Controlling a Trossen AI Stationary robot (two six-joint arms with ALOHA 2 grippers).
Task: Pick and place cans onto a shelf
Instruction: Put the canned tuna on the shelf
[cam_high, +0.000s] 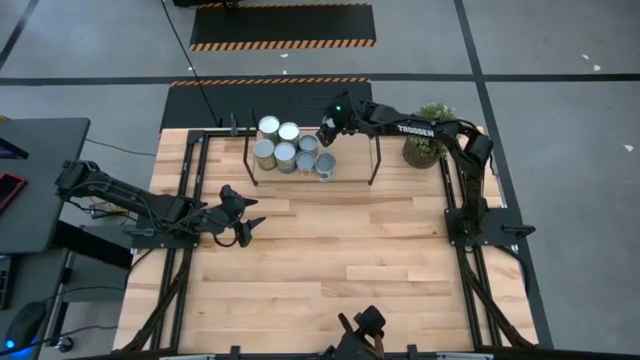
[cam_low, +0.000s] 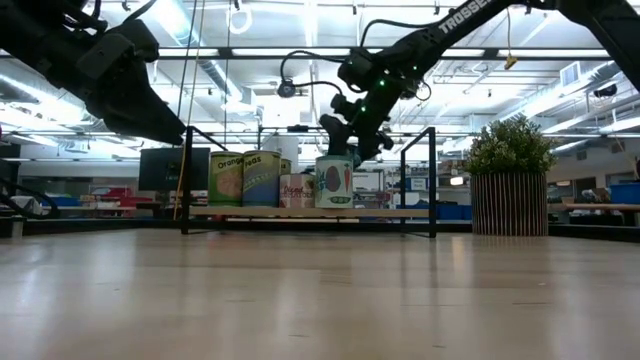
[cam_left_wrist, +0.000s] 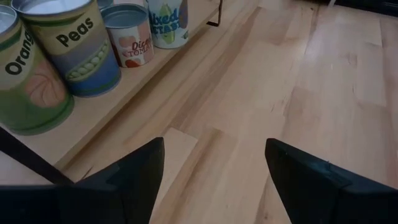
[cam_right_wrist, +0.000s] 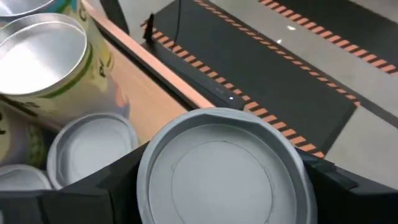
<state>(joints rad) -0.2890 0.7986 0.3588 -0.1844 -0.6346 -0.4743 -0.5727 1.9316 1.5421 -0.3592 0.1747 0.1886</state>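
Right gripper (cam_high: 326, 131) holds a silver-topped can (cam_right_wrist: 221, 167) at the shelf (cam_high: 350, 176).
Labelled cans (cam_low: 243, 178) crowd the board; left gripper (cam_high: 247, 224) hovers partly open, empty.

Lab: hazard-striped floor mats (cam_high: 283, 26)

**My table and the shelf on it**

I work at a light wooden table (cam_high: 330, 250). At its far edge stands a low shelf (cam_high: 352, 176), a pale board on a thin black frame. On the left half of this board I see 7 cans (cam_high: 286, 150) close together, in 2 rows. A potted plant (cam_high: 427, 147) stands on the table, right of the shelf.
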